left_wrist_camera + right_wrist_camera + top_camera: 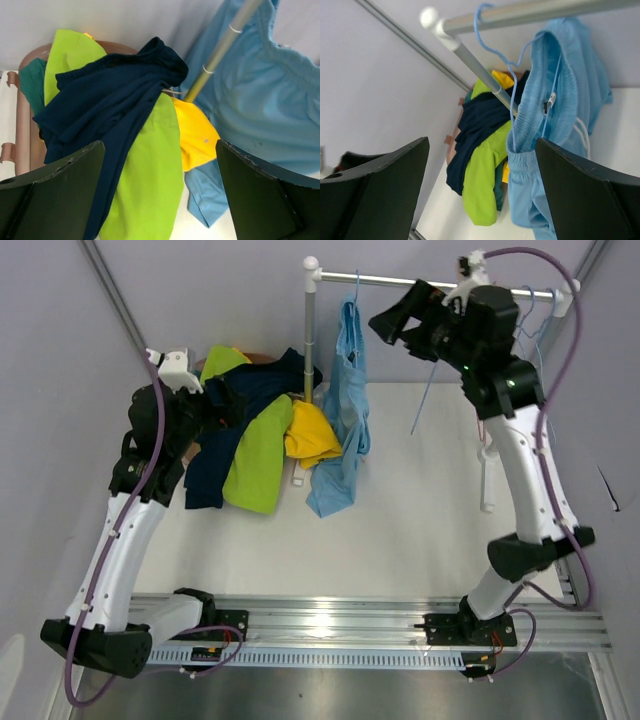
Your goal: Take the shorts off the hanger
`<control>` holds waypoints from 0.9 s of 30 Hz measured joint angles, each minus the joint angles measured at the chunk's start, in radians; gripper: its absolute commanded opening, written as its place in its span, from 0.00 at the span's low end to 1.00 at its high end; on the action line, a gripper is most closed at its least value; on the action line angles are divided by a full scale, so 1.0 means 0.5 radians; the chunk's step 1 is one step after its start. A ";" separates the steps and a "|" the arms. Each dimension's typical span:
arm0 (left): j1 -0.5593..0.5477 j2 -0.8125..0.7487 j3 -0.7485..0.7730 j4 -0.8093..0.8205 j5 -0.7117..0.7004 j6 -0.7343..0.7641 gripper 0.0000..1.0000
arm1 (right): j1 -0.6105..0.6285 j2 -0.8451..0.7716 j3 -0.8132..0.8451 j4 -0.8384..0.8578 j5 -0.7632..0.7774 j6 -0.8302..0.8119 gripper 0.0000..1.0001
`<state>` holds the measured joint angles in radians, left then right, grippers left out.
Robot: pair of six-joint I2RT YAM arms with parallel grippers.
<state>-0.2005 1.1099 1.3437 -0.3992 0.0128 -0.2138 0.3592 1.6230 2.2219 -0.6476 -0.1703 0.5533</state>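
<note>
Both tools stand with their fingers spread apart and hold nothing. The left tool [222, 400] is raised at the far left corner of the worktop [420, 520], facing a heap of cloth; in its wrist view the two dark fingers [55, 195] frame that heap from either side without touching it. The right tool [395, 318] is held high near the far edge, just right of the middle and level with the metal rail [420, 282], pointing left toward the light blue shorts [345, 410]. These shorts hang by the waistband from a thin blue hanger [490, 40] hooked over the rail beside the upright pole [310, 340], and their lower end trails onto the worktop. The other pairs lie off the rail, heaped at the far left corner just left of the pole. The navy shorts [265, 380] lie on top, the lime green shorts [260, 455] spill toward the near edge, and the yellow shorts [310, 430] are bunched against the pole's foot, touching the light blue cloth. A bit of the dark teal shorts [32, 85] shows at the heap's left edge. A brown object [22, 135] lies partly hidden under the heap; what it is cannot be made out.
</note>
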 measured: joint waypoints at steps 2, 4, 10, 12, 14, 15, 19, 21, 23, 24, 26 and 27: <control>-0.002 -0.078 -0.065 0.005 0.046 -0.001 0.99 | 0.050 0.206 0.139 -0.025 0.006 0.000 0.92; -0.005 -0.165 -0.137 0.015 0.076 -0.009 0.99 | 0.085 0.397 0.270 -0.037 0.013 0.001 0.90; -0.007 -0.320 -0.287 0.034 0.152 -0.011 0.99 | 0.146 0.671 0.367 -0.056 0.079 0.017 0.87; -0.007 -0.327 -0.313 0.037 0.162 -0.010 0.99 | 0.161 0.719 0.377 -0.051 0.102 0.031 0.78; -0.007 -0.327 -0.343 0.043 0.176 -0.008 0.99 | 0.179 0.750 0.384 -0.032 0.121 0.048 0.70; -0.007 -0.327 -0.359 0.047 0.181 -0.008 0.99 | 0.191 0.766 0.388 -0.020 0.131 0.053 0.61; -0.008 -0.341 -0.424 0.050 0.195 -0.007 0.99 | 0.248 0.830 0.413 0.023 0.169 0.076 0.39; -0.008 -0.352 -0.446 0.052 0.201 -0.007 0.99 | 0.266 0.855 0.416 0.039 0.182 0.087 0.28; -0.008 -0.365 -0.462 0.067 0.208 -0.007 0.99 | 0.282 0.868 0.416 0.045 0.192 0.085 0.02; -0.008 -0.369 -0.467 0.071 0.211 -0.007 0.99 | 0.285 0.870 0.416 0.045 0.196 0.090 0.00; -0.011 -0.372 -0.472 0.079 0.230 -0.006 0.99 | 0.286 0.871 0.416 0.056 0.209 0.090 0.00; -0.016 -0.372 -0.472 0.082 0.253 -0.005 0.99 | 0.286 0.871 0.420 0.055 0.211 0.090 0.00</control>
<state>-0.2085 0.9241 1.1080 -0.3584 0.1390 -0.2165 0.5022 2.0586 2.4317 -0.6201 -0.0647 0.5983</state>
